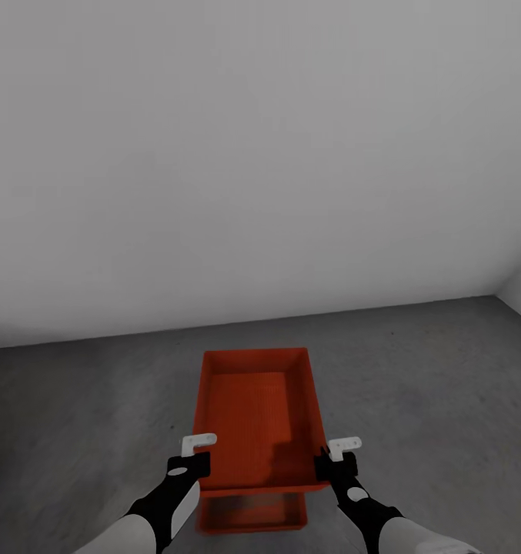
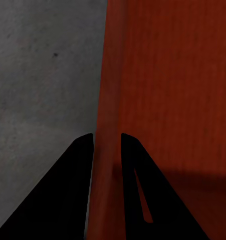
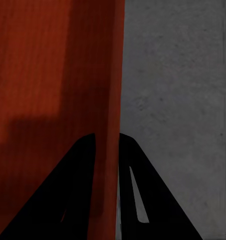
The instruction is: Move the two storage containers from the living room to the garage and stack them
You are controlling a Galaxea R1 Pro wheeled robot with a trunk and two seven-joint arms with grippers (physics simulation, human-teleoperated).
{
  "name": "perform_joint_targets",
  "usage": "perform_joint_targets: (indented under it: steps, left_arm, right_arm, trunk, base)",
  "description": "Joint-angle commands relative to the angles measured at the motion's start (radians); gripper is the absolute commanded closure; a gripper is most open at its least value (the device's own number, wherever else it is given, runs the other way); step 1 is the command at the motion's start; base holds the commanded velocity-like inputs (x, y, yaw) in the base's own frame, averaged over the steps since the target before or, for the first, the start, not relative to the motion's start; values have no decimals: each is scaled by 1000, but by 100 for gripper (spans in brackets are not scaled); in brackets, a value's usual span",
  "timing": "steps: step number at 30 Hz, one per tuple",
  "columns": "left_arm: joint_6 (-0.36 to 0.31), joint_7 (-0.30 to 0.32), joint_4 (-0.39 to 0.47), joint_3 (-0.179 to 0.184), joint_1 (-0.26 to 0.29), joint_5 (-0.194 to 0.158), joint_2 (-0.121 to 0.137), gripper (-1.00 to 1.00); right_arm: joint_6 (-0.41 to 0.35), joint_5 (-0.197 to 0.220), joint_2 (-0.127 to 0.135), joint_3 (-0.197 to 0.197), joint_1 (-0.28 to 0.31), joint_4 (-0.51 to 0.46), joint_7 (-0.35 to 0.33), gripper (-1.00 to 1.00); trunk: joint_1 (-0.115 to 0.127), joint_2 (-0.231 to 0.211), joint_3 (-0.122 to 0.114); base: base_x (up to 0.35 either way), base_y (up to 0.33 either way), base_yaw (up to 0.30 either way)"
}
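In the head view an orange-red storage container (image 1: pixel 256 415) was held between both arms, low in the middle at about 6 o'clock, its open top facing up and its long sides running away from the robot. A second container (image 1: pixel 248 514) of the same colour lay directly beneath it on the dark grey concrete floor (image 1: pixel 75 415), only its near end showing under the held one's near rim; whether the two touched could not be told. The left hand (image 1: pixel 192 455) gripped the upper container's rim near the 7 o'clock corner, and the right hand (image 1: pixel 335 455) gripped the rim near the 5 o'clock corner. In the left wrist view the left hand's (image 2: pixel 106 142) black fingers (image 2: pixel 75 190) sat narrow, one on each side of the thin orange wall (image 2: pixel 163 85), pinching it. The right wrist view showed the right hand (image 3: pixel 106 142) closed the same way on its wall (image 3: pixel 57 75), with speckled floor (image 3: pixel 178 100) beyond. A plain white-grey wall (image 1: pixel 260 154) rose behind, from 9 through 12 to 3 o'clock.
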State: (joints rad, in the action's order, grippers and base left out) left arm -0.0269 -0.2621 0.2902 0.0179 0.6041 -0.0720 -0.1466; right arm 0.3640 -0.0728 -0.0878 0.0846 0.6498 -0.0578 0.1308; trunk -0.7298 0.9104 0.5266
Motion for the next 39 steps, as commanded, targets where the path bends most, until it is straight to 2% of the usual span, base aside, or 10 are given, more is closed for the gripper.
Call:
perform_joint_targets:
  steps: [1, 13, 25, 39]
  left_arm:
    - [39, -16, 5, -9, 0, 15, 7, 100]
    - [39, -16, 4, -9, 0, 15, 7, 100]
    - [39, -16, 5, -10, 0, 15, 6, 100]
    - [39, -16, 6, -10, 0, 15, 7, 100]
  right_arm:
    - [4, 17, 0, -40, 1, 4, 15, 100]
    - [4, 16, 0, -39, 1, 4, 15, 100]
    - [4, 16, 0, -40, 1, 4, 15, 100]
    - [3, 16, 0, -40, 1, 4, 15, 100]
  trunk:
    - [0, 1, 1]
    - [0, 1, 1]
    - [0, 1, 1]
    - [0, 1, 1]
  base:
    - [0, 0, -228]
    - [0, 8, -48]
    - [0, 149, -1]
    - [0, 8, 0]
